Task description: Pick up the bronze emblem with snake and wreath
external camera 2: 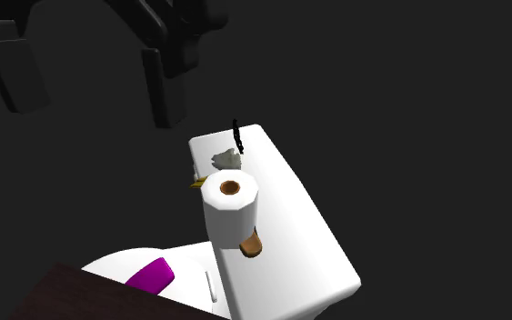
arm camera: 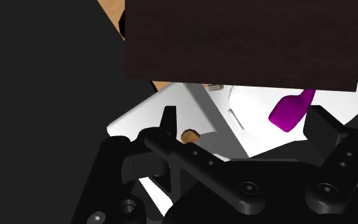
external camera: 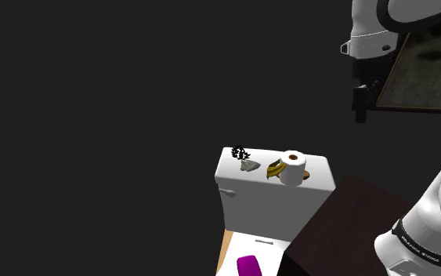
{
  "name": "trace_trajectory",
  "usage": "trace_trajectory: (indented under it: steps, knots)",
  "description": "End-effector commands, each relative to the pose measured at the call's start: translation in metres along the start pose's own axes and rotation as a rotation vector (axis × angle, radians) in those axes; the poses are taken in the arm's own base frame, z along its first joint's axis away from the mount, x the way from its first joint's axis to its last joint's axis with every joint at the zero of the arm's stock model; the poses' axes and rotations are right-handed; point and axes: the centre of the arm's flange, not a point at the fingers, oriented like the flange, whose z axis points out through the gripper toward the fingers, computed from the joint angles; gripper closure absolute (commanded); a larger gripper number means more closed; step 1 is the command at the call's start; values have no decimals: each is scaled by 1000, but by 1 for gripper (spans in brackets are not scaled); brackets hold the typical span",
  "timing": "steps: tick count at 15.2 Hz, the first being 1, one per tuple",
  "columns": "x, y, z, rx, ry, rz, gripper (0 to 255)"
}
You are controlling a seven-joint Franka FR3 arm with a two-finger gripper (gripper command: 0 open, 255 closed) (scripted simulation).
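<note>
gripper (external camera 2: 95,109) hangs high over the white toilet tank (external camera: 234,179), its fingers apart and holding nothing, well clear of the lid. bronze emblem (external camera: 274,169) lies on the lid just beside the toilet paper roll (external camera: 293,168), which hides most of it in the second exterior view. a grey piece (external camera: 249,165) and a small black thing (external camera: 240,152) lie nearby. a purple object (external camera: 247,266) lies on the toilet below.
</note>
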Motion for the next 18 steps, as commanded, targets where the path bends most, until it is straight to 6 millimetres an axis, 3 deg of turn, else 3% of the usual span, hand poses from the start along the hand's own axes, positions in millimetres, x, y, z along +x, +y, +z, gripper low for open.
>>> trace_trajectory:
  steps: [1, 18]
  knots:
    - [0, 0, 0, 0, 0, 0, 0]
    - [166, 11, 108, -4, 201, -256, 0]
